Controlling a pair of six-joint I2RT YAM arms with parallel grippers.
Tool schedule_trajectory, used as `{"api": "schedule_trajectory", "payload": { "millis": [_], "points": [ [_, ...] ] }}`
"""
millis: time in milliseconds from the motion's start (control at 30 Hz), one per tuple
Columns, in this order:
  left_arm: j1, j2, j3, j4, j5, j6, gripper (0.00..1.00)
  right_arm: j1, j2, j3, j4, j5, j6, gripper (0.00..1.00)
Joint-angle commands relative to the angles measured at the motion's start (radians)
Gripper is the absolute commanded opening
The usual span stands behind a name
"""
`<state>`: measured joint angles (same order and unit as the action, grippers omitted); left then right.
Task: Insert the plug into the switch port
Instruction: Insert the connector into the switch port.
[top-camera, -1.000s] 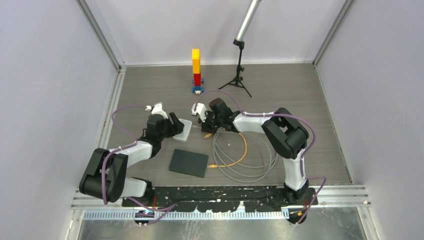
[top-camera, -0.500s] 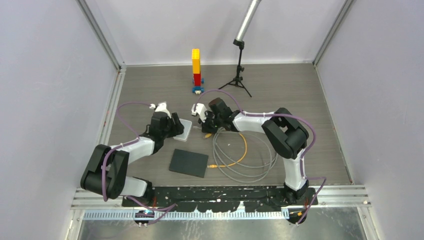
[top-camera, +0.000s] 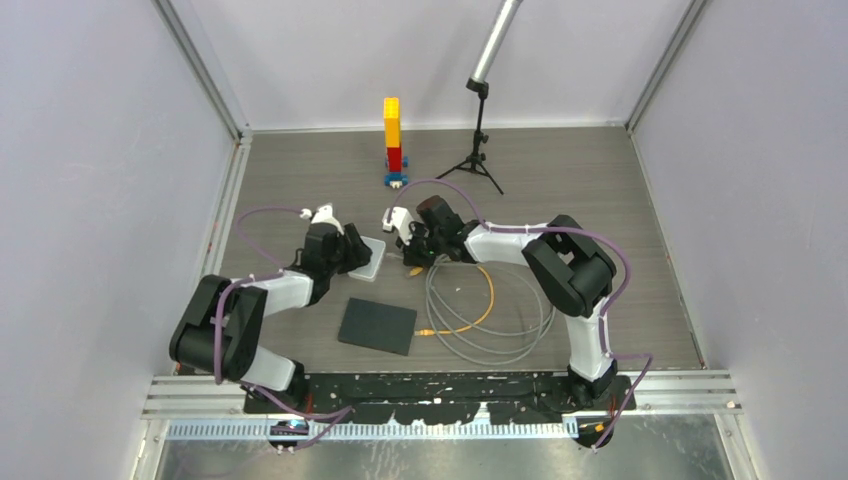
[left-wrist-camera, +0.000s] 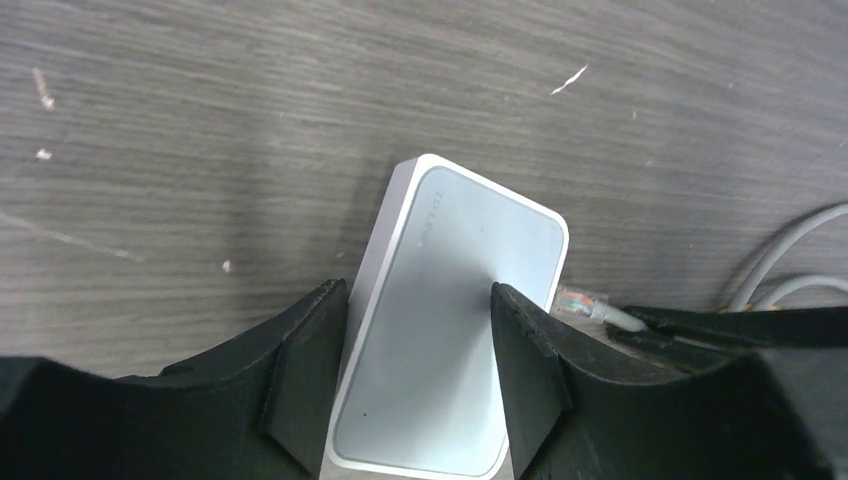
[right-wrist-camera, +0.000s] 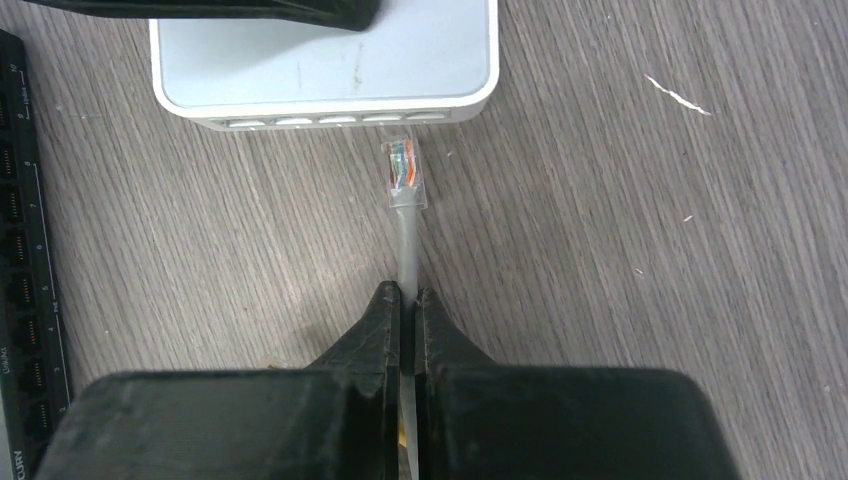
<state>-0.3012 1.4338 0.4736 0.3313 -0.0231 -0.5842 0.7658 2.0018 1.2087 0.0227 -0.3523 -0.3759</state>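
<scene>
On the grey wood-grain table (top-camera: 620, 190) the small white rounded-corner plastic box (left-wrist-camera: 480, 235) lies flat. My left gripper (left-wrist-camera: 418, 300) is at it, jaws half spread, one close to a long side and the other over the top face; I cannot tell whether they press it. My right gripper (right-wrist-camera: 407, 300) is pinched tight on the thin grey cable (right-wrist-camera: 406, 240) just behind its clear plug (right-wrist-camera: 403, 168). The plug points at the end switch port (right-wrist-camera: 425, 119), near but not in. I judge the lining-up nearly done; the push in remains.
</scene>
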Motion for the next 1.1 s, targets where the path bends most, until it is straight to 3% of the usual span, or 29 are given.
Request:
{"api": "schedule_trajectory", "payload": {
  "millis": [0, 667, 1067],
  "points": [
    [-0.003, 0.070, 0.001, 0.110, 0.049, -0.035, 0.56, 0.007, 0.013, 0.038, 0.002, -0.005, 0.009, 0.01],
    [-0.003, 0.073, 0.007, 0.096, 0.040, 0.003, 0.56, 0.005, 0.026, 0.050, 0.013, 0.119, 0.050, 0.00],
    [-0.003, 0.082, 0.009, 0.111, 0.050, 0.010, 0.56, 0.005, 0.039, 0.088, -0.056, 0.048, 0.007, 0.01]
  ]
}}
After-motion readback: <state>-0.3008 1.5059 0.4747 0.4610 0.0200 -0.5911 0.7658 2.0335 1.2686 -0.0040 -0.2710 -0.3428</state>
